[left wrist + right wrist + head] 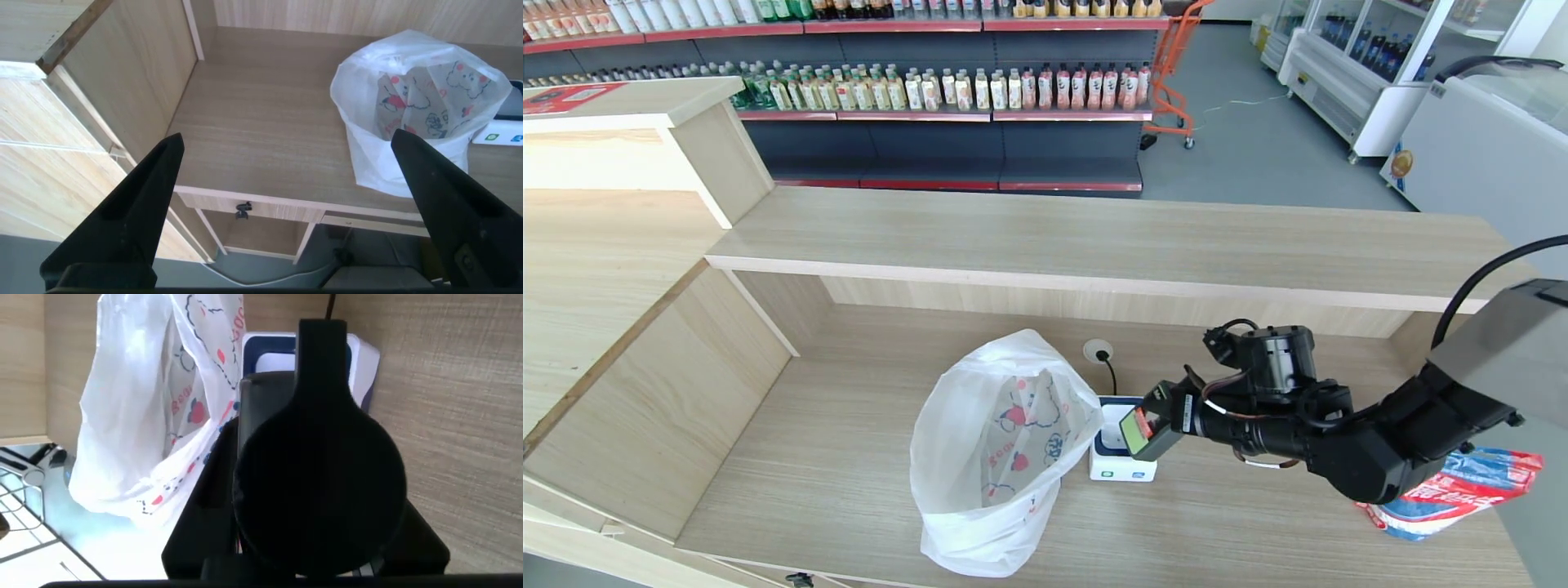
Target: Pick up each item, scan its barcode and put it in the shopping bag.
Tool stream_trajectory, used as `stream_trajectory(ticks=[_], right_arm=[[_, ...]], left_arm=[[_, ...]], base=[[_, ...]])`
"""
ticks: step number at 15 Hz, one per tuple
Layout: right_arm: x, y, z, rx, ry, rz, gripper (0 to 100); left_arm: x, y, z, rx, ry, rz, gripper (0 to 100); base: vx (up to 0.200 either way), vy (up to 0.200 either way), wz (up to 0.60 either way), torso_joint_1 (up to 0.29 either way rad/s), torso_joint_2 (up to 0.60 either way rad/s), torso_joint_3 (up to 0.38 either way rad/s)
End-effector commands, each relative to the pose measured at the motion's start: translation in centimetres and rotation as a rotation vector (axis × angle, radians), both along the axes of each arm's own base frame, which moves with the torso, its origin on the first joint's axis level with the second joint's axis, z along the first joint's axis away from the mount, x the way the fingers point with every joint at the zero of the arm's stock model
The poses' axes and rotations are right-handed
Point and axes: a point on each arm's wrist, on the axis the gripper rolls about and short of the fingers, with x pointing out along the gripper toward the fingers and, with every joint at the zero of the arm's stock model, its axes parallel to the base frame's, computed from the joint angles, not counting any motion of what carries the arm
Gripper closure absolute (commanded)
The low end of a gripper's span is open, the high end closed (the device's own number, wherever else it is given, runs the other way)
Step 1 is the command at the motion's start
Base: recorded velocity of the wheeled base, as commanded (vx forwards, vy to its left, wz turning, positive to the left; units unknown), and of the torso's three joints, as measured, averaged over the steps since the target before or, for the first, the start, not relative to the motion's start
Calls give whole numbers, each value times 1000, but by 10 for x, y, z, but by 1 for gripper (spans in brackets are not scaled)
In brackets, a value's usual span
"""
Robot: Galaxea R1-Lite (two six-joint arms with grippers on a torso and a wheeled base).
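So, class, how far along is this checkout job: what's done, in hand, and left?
Done: nothing yet that shows inside the white plastic shopping bag. In hand: the right gripper holds a small dark, green-faced box over the white-and-blue scanner. Left: bagging that box, then scanning and bagging the red, white and blue packet lying on the wooden counter.

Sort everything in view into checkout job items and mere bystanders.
Job: small box gripped in the right claw, near the scanner; shopping bag with a printed pattern; red-and-blue snack bag on the counter.
Just there: bottle shelves, orange cart, freezers.
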Motion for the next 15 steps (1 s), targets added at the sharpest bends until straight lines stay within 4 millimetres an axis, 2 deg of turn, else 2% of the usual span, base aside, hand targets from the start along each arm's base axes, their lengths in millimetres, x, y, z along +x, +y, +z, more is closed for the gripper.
stream_trajectory(ticks=[1, 7, 10, 12, 15], right_arm=[[3, 9, -9, -9, 11, 14, 100], [13, 30, -23, -29, -17, 7, 100], [14, 32, -23, -40, -31, 17, 100], [12, 31, -10, -19, -61, 18, 100], [-10, 23, 57, 126, -152, -8, 100]], left_arm=[[0, 0, 0, 0, 0, 0, 0], [0, 0, 0, 0, 0, 0, 0], [0, 0, 0, 0, 0, 0, 0], [0, 0, 0, 0, 0, 0, 0], [0, 0, 0, 0, 0, 0, 0]], base=[[0, 0, 0, 0, 0, 0], [0, 0, 0, 0, 0, 0], [0, 0, 0, 0, 0, 0], [0, 0, 0, 0, 0, 0], [0, 0, 0, 0, 0, 0]])
